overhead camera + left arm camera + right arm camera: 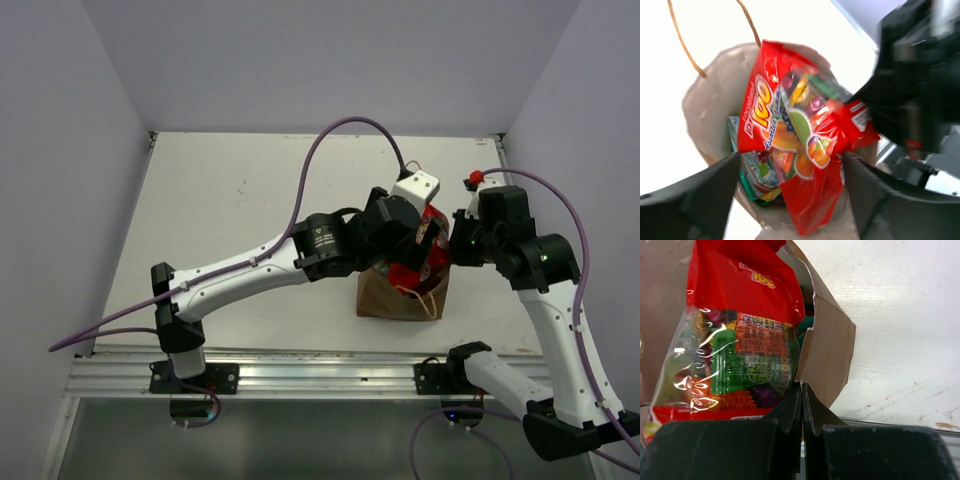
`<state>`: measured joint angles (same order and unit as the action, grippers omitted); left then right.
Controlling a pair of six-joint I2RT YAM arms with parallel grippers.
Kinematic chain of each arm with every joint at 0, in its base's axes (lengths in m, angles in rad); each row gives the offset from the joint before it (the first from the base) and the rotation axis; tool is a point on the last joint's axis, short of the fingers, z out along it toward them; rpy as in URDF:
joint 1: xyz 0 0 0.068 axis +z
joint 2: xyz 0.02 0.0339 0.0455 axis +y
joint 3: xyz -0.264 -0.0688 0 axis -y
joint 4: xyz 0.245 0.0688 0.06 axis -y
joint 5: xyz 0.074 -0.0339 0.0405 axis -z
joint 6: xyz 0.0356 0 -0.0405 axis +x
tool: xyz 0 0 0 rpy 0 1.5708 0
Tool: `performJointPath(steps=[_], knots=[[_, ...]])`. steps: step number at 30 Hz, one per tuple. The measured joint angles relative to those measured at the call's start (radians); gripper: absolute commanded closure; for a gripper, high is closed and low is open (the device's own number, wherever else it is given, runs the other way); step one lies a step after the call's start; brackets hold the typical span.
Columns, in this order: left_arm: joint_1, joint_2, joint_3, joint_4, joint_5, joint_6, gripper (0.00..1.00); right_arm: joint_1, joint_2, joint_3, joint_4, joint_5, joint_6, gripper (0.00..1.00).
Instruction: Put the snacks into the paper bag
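Snacks [805, 150] fill the single paper bag [385, 298], which stands upright near the table's front edge, between the two arms. Three packets can be told apart in its mouth: a red candy bag [765, 115] leaning on top with its upper part above the rim, more red [812, 210] beneath it that may be a second packet, and a teal one [752, 177] deeper down against the bag's wall. Directly over the bag the left gripper [790, 157] hangs with its fingers spread wide, holding nothing. The right gripper [802, 387] is at the bag's rim, fingers pressed together; the bag's paper lies between them. In front of the bag runs one aluminium rail [300, 375]. Behind it stretches a white, slightly scuffed table [230, 200], closed in by pale walls [350, 60].
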<state>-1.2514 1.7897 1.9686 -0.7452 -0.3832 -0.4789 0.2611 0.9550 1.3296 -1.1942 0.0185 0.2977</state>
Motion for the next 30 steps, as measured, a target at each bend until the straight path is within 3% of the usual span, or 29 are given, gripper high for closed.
performJointPath(steps=[1,7,19,20,23,24,25,30], knots=[[-0.019,0.000,0.029,-0.014,-0.045,0.007,0.00,0.000,0.000,0.000,-0.001,0.003,0.000,1.00],[-0.111,-0.065,0.084,-0.061,-0.181,-0.034,0.00,0.000,0.000,0.000,0.001,-0.002,0.001,1.00],[0.049,-0.071,-0.177,-0.141,-0.129,-0.188,0.05,0.001,0.000,0.000,0.001,-0.002,0.001,1.00],[0.053,-0.071,-0.196,-0.138,-0.119,-0.191,0.08,0.001,0.000,0.000,0.001,-0.002,0.001,1.00],[0.060,-0.070,-0.216,-0.135,-0.094,-0.198,0.56,0.001,0.000,0.000,0.001,-0.002,0.001,1.00],[0.060,-0.070,-0.216,-0.130,-0.089,-0.199,0.96,0.001,0.000,0.000,0.002,-0.002,0.001,1.00],[0.060,-0.070,-0.216,-0.126,-0.087,-0.199,1.00,0.001,0.000,0.000,0.002,-0.002,0.001,1.00],[0.060,-0.072,-0.216,-0.109,-0.079,-0.201,1.00,0.001,0.000,0.000,0.004,-0.010,0.000,1.00]])
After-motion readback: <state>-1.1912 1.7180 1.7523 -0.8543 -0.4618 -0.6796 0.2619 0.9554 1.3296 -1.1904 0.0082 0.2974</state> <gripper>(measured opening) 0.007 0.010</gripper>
